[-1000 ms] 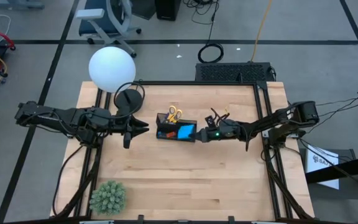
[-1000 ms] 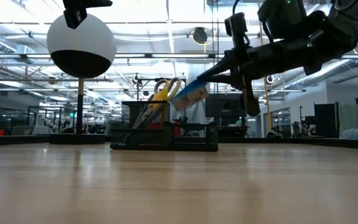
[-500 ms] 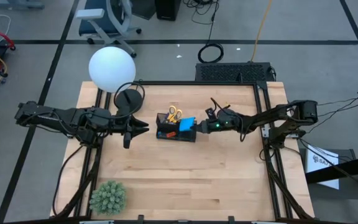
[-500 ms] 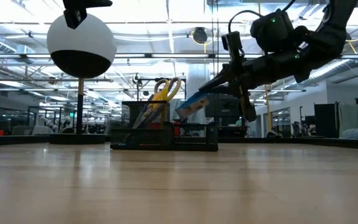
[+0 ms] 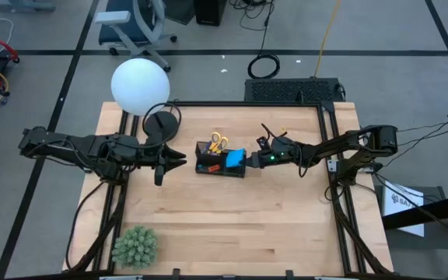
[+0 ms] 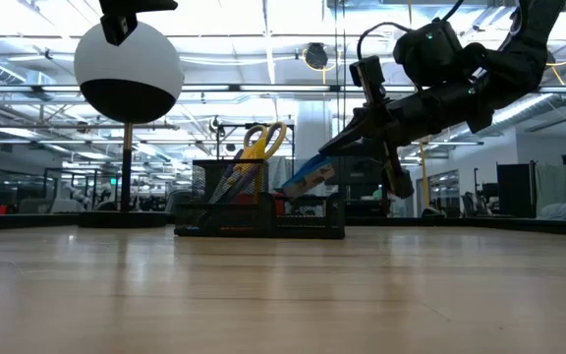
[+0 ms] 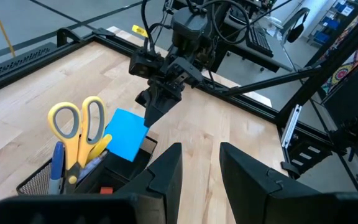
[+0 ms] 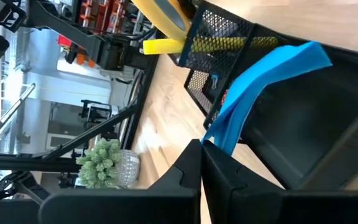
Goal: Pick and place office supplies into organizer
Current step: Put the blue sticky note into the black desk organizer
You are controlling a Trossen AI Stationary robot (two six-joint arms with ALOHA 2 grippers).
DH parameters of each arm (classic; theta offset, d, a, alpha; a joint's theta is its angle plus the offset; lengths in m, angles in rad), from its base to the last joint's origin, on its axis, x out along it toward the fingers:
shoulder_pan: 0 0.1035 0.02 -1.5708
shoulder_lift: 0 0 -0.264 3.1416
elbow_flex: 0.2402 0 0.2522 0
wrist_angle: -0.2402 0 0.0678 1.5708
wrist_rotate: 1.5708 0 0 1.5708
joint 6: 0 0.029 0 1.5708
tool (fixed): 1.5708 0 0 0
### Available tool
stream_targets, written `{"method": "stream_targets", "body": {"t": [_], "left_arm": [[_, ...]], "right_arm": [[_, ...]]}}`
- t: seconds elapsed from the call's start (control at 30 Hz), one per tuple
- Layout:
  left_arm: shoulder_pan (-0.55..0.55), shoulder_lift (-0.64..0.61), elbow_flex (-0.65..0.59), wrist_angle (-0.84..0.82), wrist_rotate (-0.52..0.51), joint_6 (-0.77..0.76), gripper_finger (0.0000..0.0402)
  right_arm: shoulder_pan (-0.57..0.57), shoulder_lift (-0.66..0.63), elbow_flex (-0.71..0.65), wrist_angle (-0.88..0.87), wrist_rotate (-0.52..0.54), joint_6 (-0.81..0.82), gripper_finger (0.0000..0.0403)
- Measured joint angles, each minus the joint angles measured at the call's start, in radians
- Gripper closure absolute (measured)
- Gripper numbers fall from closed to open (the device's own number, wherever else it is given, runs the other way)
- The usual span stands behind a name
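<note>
Pad (image 6: pixel 308 177) tilted, low end toward organizer (image 6: pixel 259 210)

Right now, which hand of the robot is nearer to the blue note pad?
The right hand: it is shut on the blue note pad, lowering it into the black organizer. The left hand waits apart, on the organizer's other side.

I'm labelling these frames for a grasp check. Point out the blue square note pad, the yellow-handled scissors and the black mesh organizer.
Blue square note pad (image 7: pixel 127 133): left wrist view, middle of its flat face.
Yellow-handled scissors (image 7: pixel 63 119): left wrist view, rim of one handle loop.
Black mesh organizer (image 6: pixel 308 232): low view, front wall of the lower tray.
</note>
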Motion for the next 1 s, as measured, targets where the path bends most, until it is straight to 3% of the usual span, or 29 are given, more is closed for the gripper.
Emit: {"method": "stream_targets", "body": {"t": [1.0], "left_arm": [[0.0,0.0,0.0,0.0,0.0,0.0,0.0286]], "right_arm": [[0.001,0.052,0.001,0.003,0.025,-0.006,0.0403]]}}
